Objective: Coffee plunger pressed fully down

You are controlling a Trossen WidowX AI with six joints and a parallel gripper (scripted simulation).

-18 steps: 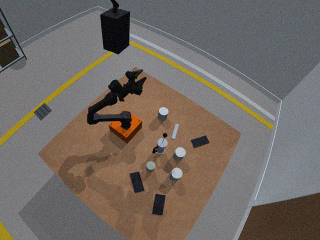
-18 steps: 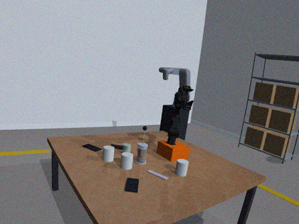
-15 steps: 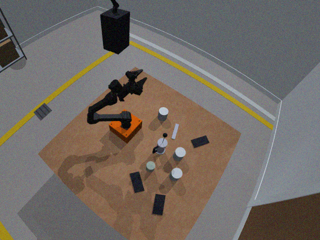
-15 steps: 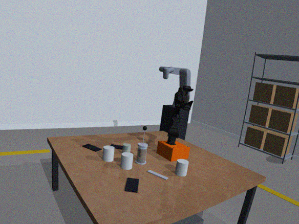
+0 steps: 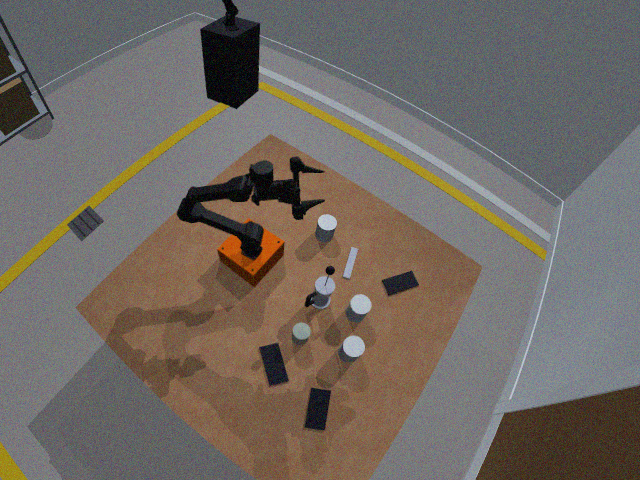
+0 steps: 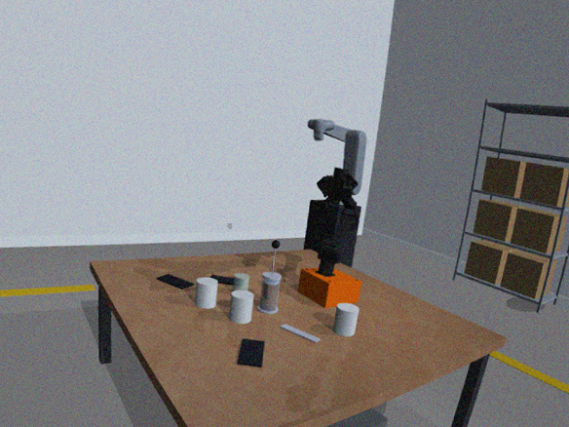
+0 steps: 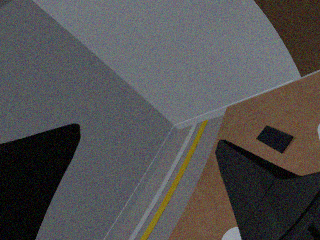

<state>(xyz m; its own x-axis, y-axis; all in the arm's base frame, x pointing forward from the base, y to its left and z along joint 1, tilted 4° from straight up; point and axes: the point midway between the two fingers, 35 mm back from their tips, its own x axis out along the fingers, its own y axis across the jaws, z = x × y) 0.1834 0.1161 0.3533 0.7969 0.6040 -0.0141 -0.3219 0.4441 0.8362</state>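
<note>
Press [image 5: 323, 292] stands upright near the middle of the table [image 5: 155, 289], its plunger [image 5: 329, 269] fully raised on its thin rod. Cups ring it from three to seven o'clock, with one more at twelve. The gripper [image 5: 311, 186], at about eleven o'clock from the press and well apart, hangs wide open and empty. The approach is in hand, judging by this; next, the gripper must travel over the knob and descend straight.

The arm [image 5: 222, 198] is matte black with rounded, cylindrical joints, mounted on a square orange base [image 5: 251, 253]. Its hand [image 5: 312, 187] carries two dark fingers [image 5: 310, 169] tapering to points.
</note>
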